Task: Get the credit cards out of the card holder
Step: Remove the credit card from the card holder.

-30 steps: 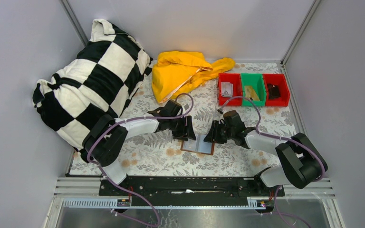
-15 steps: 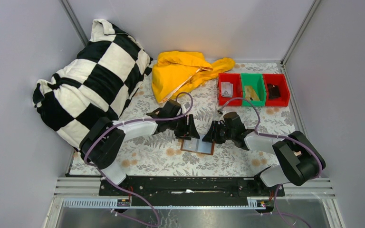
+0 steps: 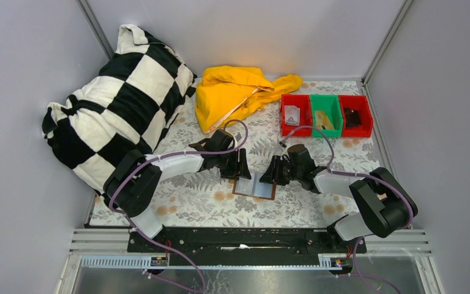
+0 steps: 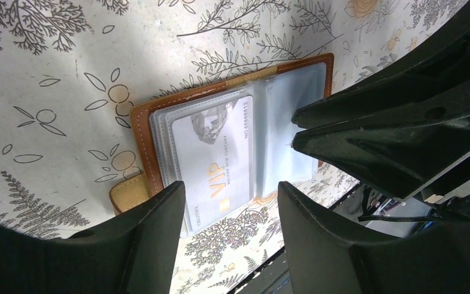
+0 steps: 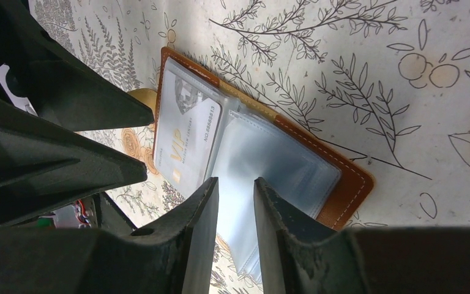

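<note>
– The left tool (image 4: 231, 191) first: how does it stand?
– Jaws spread wide, with nothing between them. It hangs just over the left half of the card holder (image 4: 139, 125), which lies opened flat on the worktop (image 4: 49, 73), between the two arms.
– And the right tool (image 5: 235, 184)?
– Its jaws are only a narrow slit apart, with the tips down at the clear sleeves (image 5: 269, 159) of the holder's right half. I see nothing clamped in them. Whether a tip presses on the plastic I cannot tell.
– Where is the credit card (image 4: 211, 156)?
– There is one pale card marked VIP, tucked in the top sleeve of the left half. If others sit beneath it, they are hidden.
– So which arm is nearer to it?
– The left, plainly. In its wrist view the card's near end falls right in the gap between its jaws. The right tool is across the fold, beside the card and not over it.
– And the long axis?
– It runs parallel to the fold, straight away from the left tool, whose jaws span the card's short width. I judge that a pinch on the near end and a pull along the length would suit, with the right tool holding the other half down. Which edge of the sleeve is the open one I cannot make out
</note>
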